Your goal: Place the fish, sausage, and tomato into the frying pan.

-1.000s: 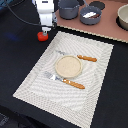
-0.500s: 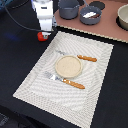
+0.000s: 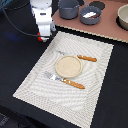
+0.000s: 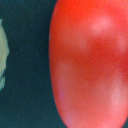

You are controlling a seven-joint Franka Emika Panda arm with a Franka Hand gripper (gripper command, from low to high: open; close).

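the tomato (image 4: 90, 62) fills most of the wrist view: a glossy red rounded body with soft pale highlights on its skin, smooth and unmarked, set against the dark counter (image 4: 27, 75). a pale, blurred patch shows at one edge of that view; what it is cannot be told.

in the exterior view only a small sliver of red (image 3: 44, 38) shows, right under the white end effector (image 3: 44, 35), at the far corner of the woven placemat (image 3: 95, 80) on the exterior view's left, where mat meets dark counter (image 3: 15, 55). the end effector sits low over the tomato, directly above it, and hides nearly all of it. whether its fingers are spread, closed, or gripping the tomato cannot be told: the fingers are not visible in either view.

the frying pan (image 3: 91, 15) stands on the brown board (image 3: 107, 27) at the back, well apart from the tomato and toward the exterior view's right of it. it is round, blue-grey and low-walled, with something white and something dark lying inside, too small to name for certain. a taller grey pot (image 3: 69, 8) stands just beside it on the exterior view's left, and a cream bowl (image 3: 122, 16) sits at the right edge.

on the placemat a tan plate (image 3: 67, 66) lies in the middle, with an orange-handled knife (image 3: 86, 58) beyond it and an orange-handled fork (image 3: 67, 81) on the near side.
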